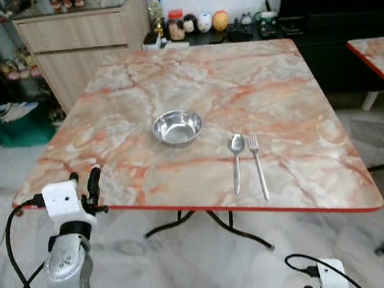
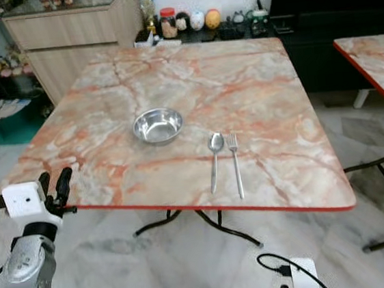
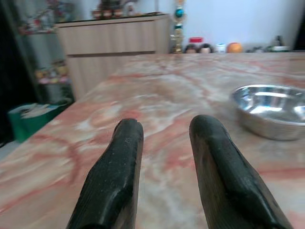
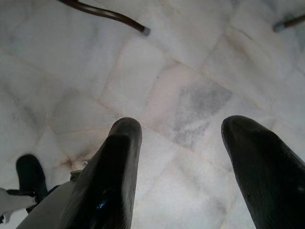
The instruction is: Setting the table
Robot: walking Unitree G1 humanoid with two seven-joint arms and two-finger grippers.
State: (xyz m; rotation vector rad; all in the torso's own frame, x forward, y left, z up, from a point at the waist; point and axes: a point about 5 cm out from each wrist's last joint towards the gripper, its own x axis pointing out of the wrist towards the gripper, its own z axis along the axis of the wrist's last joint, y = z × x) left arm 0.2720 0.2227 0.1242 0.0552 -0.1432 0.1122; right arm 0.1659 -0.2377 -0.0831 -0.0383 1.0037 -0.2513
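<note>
- Left gripper [image 1: 85,186], fingers slightly parted and empty, hovers at the pink marble table's [image 1: 296,85] seven-o'clock edge.
- Reaching carelessly could shove the round steel bowl [image 1: 177,127].
- Right gripper [image 4: 190,157] hangs spread.

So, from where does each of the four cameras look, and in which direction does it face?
Left eye view: from the head, forward and down at the marble table with bowl, spoon, fork; left gripper at the near edge.
Right eye view: same scene, shifted slightly.
Left wrist view: level over the tabletop toward the bowl, past its own open fingers.
Right wrist view: down at the floor tiles; right gripper open.
Shared: bowl and table.
</note>
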